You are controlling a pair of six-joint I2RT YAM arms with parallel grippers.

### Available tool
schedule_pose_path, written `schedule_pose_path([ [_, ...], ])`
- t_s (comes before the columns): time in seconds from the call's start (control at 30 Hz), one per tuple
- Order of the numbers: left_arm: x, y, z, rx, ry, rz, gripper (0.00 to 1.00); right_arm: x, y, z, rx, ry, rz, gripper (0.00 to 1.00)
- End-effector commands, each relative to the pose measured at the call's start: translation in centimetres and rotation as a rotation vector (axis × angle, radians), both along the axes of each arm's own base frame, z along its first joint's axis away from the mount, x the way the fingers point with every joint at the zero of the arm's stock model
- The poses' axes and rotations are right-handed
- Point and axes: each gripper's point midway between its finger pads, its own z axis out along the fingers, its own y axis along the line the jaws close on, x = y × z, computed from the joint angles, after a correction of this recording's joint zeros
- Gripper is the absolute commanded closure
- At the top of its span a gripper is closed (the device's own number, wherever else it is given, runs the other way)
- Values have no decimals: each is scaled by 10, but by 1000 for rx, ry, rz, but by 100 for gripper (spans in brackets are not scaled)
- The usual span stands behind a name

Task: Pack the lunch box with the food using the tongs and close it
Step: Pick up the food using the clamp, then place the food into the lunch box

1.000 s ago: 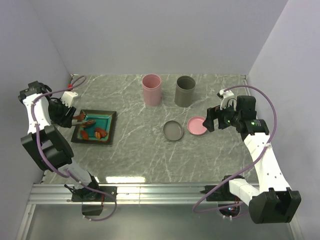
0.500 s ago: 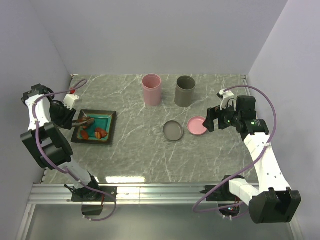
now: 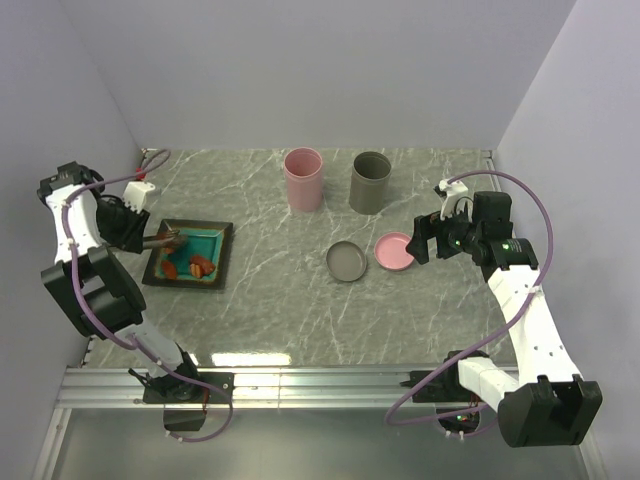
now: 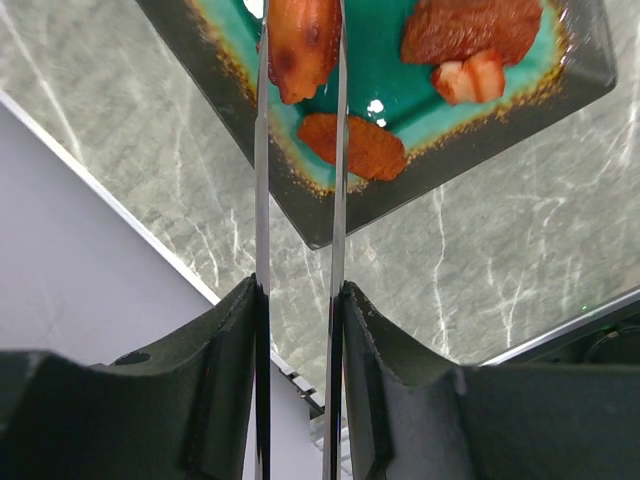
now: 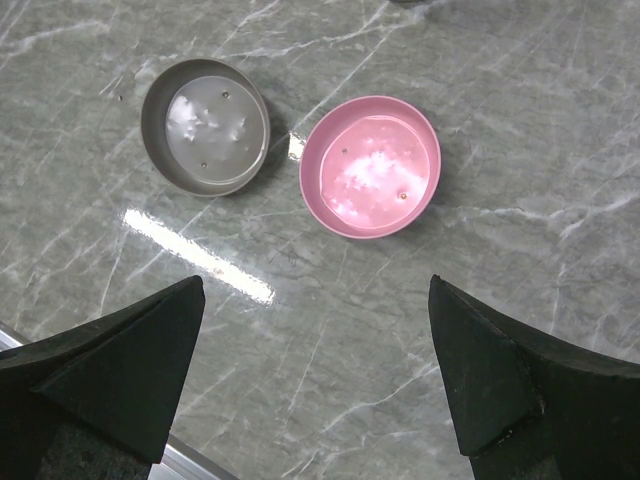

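My left gripper (image 4: 300,290) is shut on the grey metal tongs (image 4: 338,200), squeezing their two thin arms close together. The tong tips pinch a brown-orange food piece (image 4: 300,40) over the teal square tray (image 4: 330,215). An orange piece (image 4: 365,148), a red-brown piece (image 4: 470,28) and a small pale red piece (image 4: 470,78) lie in the tray. From above, the left gripper (image 3: 130,225) sits at the tray's (image 3: 222,255) left edge. My right gripper (image 5: 316,285) hangs open and empty above the table near the lids. The lunch box tubs, pink (image 3: 303,178) and grey (image 3: 370,181), stand uncovered at the back.
A grey lid (image 5: 205,125) and a pink lid (image 5: 370,165) lie upturned side by side on the marble table, right of centre. Walls close in on the left, back and right. A metal rail (image 3: 320,385) runs along the near edge.
The left gripper has squeezed the tongs narrower, and their tips have closed on the brown-orange piece. The left arm shifted slightly. The right arm has not moved.
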Motion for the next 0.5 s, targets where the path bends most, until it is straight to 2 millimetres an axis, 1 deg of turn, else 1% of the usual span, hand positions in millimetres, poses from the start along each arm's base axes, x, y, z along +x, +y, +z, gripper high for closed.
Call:
schedule_pose_path([
  [0.0, 6, -10, 28, -52, -66, 13, 79, 6, 1, 22, -5, -73, 2, 0],
  [0.1, 9, -13, 36, -61, -83, 13, 80, 6, 0, 22, -5, -72, 0, 0],
  [0.13, 12, -13, 41, -63, -99, 16, 80, 6, 1, 22, -3, -73, 2, 0],
  [0.2, 14, -21, 49, -93, -113, 11, 80, 6, 1, 23, -4, -75, 3, 0],
  [0.23, 19, -23, 59, -90, -138, 5, 80, 6, 1, 24, -4, -78, 3, 0],
  [0.27, 22, -28, 63, -98, -147, 14, 80, 6, 1, 23, -4, -77, 3, 0],
  [0.3, 26, -39, 68, -107, -158, -6, 80, 6, 2, 24, -2, -78, 5, 0],
  [0.33, 30, -48, 80, -113, -193, -20, 80, 7, 1, 25, -1, -77, 3, 0],
  [0.37, 33, -57, 86, -126, -202, -17, 80, 7, 2, 25, 0, -76, 6, 0],
  [0.4, 38, -75, 97, -130, -226, -57, 80, 8, 2, 25, 0, -74, 6, 0],
  [0.47, 45, -99, 109, -168, -246, -72, 80, 8, 1, 25, -2, -73, 2, 0],
])
